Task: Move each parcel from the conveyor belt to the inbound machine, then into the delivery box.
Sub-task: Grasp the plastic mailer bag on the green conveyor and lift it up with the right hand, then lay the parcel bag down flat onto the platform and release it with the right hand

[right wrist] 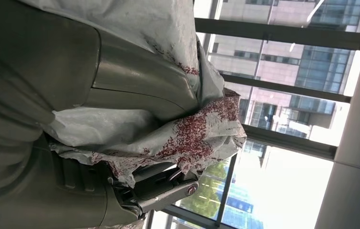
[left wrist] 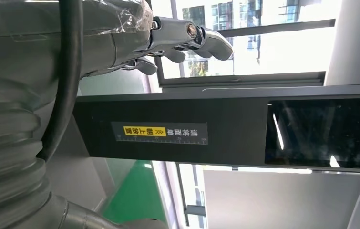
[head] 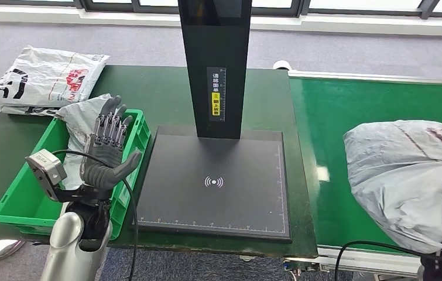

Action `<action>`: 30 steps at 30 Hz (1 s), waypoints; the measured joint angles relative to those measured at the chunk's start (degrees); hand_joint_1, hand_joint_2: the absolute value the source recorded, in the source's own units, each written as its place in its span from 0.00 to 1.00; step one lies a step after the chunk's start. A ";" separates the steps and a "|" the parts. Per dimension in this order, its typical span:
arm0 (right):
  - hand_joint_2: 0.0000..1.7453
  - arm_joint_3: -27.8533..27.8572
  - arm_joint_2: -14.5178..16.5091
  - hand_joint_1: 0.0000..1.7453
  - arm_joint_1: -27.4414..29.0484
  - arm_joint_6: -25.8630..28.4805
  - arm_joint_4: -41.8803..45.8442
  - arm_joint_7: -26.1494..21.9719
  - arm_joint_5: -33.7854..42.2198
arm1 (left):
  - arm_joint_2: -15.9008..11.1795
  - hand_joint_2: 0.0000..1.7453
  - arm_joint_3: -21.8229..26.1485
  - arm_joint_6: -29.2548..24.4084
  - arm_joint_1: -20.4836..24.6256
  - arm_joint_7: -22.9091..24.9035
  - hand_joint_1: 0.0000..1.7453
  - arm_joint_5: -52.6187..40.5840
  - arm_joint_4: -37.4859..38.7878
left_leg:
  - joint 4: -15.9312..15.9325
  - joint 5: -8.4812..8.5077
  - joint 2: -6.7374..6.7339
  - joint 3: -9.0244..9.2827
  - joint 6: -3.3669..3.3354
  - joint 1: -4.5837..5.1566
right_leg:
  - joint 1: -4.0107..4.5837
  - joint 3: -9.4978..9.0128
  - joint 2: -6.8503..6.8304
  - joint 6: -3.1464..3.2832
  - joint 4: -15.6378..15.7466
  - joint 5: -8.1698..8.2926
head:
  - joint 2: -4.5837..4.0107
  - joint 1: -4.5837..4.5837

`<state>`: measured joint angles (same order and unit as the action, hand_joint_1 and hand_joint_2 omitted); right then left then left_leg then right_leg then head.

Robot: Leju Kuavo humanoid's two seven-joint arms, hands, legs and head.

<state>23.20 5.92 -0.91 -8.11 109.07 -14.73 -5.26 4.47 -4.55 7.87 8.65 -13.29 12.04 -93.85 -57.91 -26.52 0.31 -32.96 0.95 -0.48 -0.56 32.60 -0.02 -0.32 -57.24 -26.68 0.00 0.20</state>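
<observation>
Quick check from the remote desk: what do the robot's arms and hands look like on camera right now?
The left arm is a silver tube ending in a dark grey left hand with slim segmented metal fingers and a thick grey thumb. A small grey camera box sits at the wrist, and a black cable loops alongside. The right hand shows a grey ribbed cover and smooth grey shell.

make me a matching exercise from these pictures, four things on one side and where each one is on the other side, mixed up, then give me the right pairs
Things
1. grey parcel
2. white printed parcel
3. left hand
4. yellow label

Places
A. on the black post of the inbound machine
B. held in the right hand, over the conveyor belt
C. raised, holding nothing, over the green bin
D. on the table's far left corner

Pairs: 1-B, 2-D, 3-C, 4-A
</observation>
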 joint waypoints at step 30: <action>1.00 -18.86 0.35 1.00 -35.11 2.96 -65.78 9.81 -2.23 | 2.48 1.00 0.00 1.50 2.27 2.93 0.00 2.38 3.40 | 0.01 0.49 -0.07 -0.27 0.03 0.00 | 0.03 0.35 0.12 -0.02 -0.10 0.40 | 0.00 0.00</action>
<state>4.34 6.27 -36.02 -5.15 43.29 -4.92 -7.49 6.95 -4.55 9.37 10.92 -10.36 14.43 -90.44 -57.90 -26.03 0.23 -33.23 0.98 -0.48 -0.52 32.95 0.10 -0.34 -57.34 -26.28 0.00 0.20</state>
